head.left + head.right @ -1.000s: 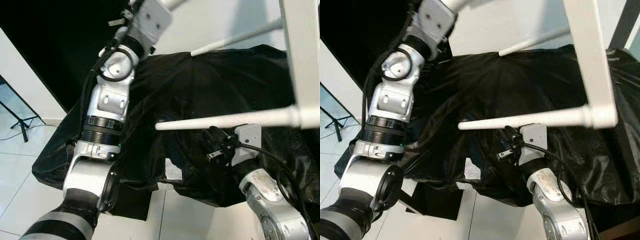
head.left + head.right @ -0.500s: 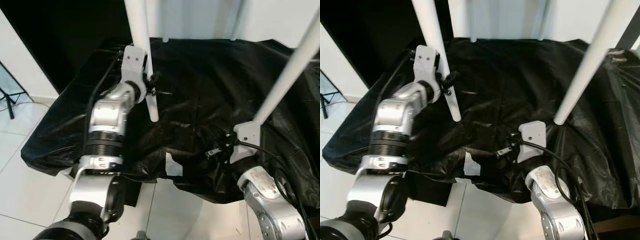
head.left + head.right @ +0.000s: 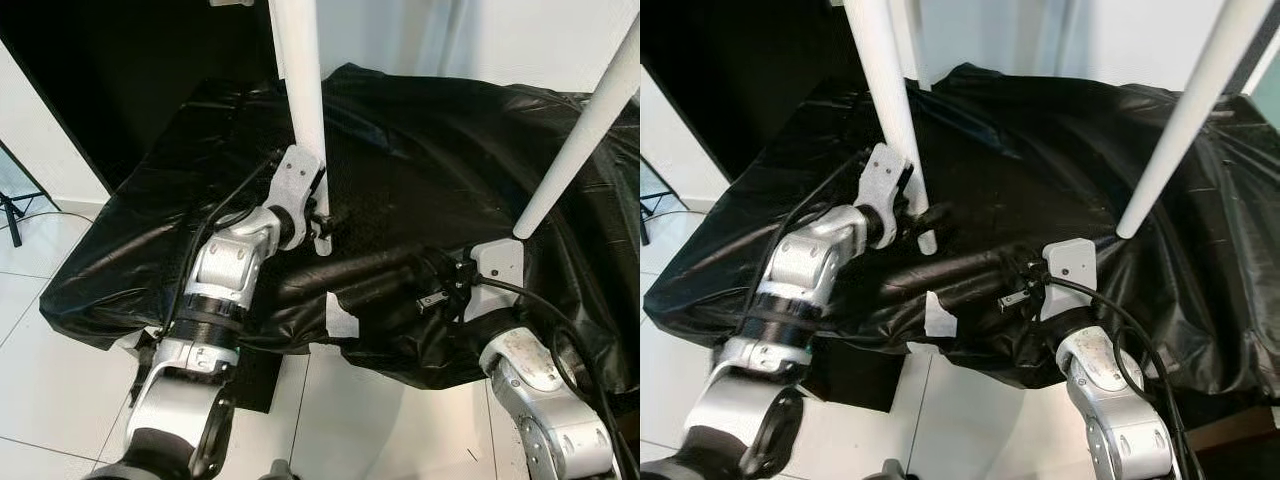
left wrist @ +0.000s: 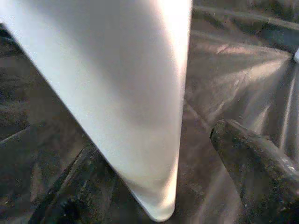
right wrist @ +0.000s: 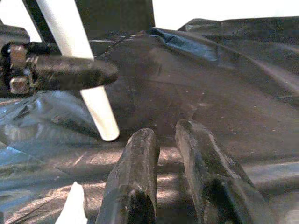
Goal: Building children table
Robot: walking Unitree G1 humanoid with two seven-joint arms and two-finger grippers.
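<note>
Black plastic sheeting point(image 3: 430, 140) drapes the whole tabletop, crinkled and glossy, edges hanging toward the pale tiled floor point(image 3: 50, 380). At far left a dark tripod foot point(image 3: 12, 205) stands on the tiles. Left hand point(image 3: 318, 222) raised over the sheeting, its two black fingers open either side of a white table leg point(image 3: 303, 95) close to the leg's rounded lower tip; leg near upright, tip hanging just above the plastic. Left wrist view: white leg close up between a finger point(image 4: 252, 158) on one side and a dark finger on the other. A torn white scrap point(image 3: 341, 322) sits at the sheet's front edge, between the arms. Right hand point(image 3: 425, 285) low at that edge, fingers point(image 5: 135, 172) nearly together, a narrow gap, holding nothing. Second white leg point(image 3: 580, 130) slants up at right, lower end just above the right wrist housing.
</note>
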